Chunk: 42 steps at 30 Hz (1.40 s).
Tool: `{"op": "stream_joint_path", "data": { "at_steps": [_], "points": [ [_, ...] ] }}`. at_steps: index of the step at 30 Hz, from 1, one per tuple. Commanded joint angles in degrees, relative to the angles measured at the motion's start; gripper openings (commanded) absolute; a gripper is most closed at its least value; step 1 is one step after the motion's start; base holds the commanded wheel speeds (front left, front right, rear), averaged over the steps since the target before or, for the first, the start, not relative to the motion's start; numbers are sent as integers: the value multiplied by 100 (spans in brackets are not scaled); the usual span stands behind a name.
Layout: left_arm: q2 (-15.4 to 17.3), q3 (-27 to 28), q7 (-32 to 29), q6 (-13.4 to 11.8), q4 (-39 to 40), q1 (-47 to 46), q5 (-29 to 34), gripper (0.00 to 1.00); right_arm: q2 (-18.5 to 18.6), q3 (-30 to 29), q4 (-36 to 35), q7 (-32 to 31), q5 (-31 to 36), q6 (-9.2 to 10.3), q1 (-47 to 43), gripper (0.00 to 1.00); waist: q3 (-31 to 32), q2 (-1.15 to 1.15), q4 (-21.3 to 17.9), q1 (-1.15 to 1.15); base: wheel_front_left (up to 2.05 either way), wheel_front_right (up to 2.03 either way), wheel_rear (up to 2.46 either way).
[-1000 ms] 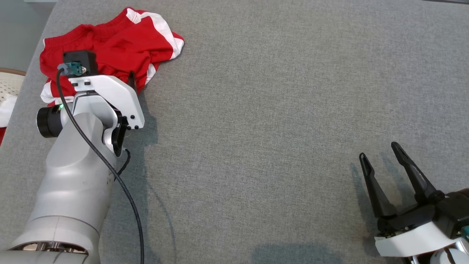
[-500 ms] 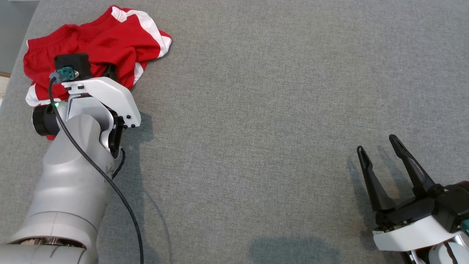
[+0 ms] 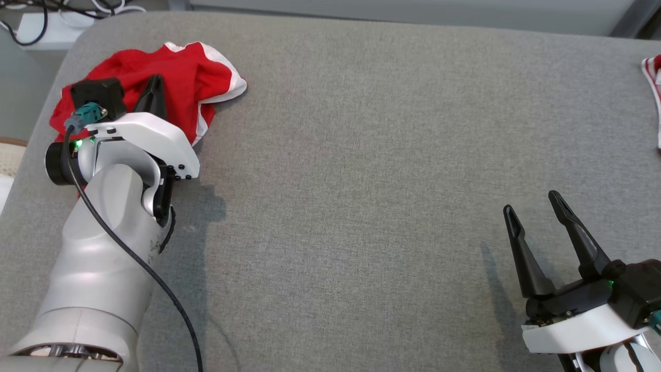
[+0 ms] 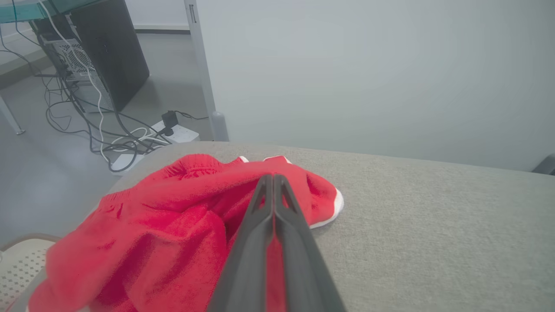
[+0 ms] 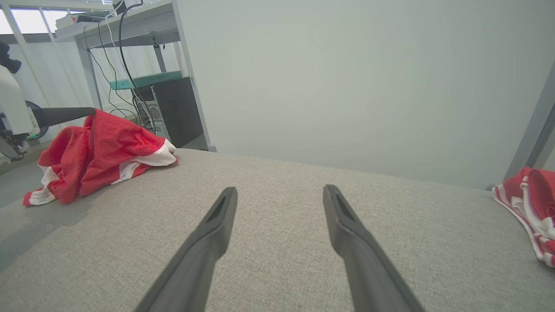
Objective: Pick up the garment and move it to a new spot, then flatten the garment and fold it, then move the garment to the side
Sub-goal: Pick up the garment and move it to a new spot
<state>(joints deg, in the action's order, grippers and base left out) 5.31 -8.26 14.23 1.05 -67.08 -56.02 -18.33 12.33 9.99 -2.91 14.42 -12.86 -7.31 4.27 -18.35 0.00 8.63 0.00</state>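
While left tool [image 3: 155,82], reaching forward, clamps the garment [image 3: 199,72], right tool [image 3: 532,202] hovers spread.

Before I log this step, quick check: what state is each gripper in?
Left gripper: fingers closed on the red garment.
Right gripper: open, holding nothing.

Soft red knitted cloth on the garment [image 3: 201,77], matt and faintly fuzzy, with smoother white trim. Over the table [image 3: 361,155], coarse grey woven fabric, matt and finely grained. Looks like matt dark plastic on the left gripper [image 4: 274,178] and the right gripper [image 3: 532,202]. Gleams smooth and silvery along the left forearm [image 3: 98,268], below a glossy white plastic wrist cover [image 3: 155,137]. Matt red-and-white material on the striped cloth [image 5: 529,203].
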Motion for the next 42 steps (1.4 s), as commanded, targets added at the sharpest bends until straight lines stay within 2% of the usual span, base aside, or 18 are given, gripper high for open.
{"op": "stream_joint_path", "data": {
  "at_steps": [1,12,20,25,34,42],
  "points": [
    [245,74,67,69,303,44,12,0,1,114,-120,58,-72,-18,-33,100,191,0,-61,0,0,0,0],
    [9,-246,75,235,2206,813,267,0,-148,8,-172,58,-102,-18,-222,100,792,0,-321,0,0,0,0],
    [-207,-1013,-159,389,3184,1022,256,0,-248,-84,-252,58,-98,-18,-324,100,1064,0,-769,0,0,0,0],
    [-238,-1486,-327,324,3554,978,66,0,-282,-48,-263,58,-99,-18,-326,100,1122,0,-1169,0,0,0,0],
    [-242,-2234,-548,100,3880,948,-448,0,-318,-39,-280,58,-125,-18,-287,100,1026,0,-1730,0,0,0,0],
    [-243,-2967,-543,335,3109,1092,-1173,0,-417,71,-254,58,-118,-18,-196,100,734,0,-1965,0,0,0,0]
  ]
}}
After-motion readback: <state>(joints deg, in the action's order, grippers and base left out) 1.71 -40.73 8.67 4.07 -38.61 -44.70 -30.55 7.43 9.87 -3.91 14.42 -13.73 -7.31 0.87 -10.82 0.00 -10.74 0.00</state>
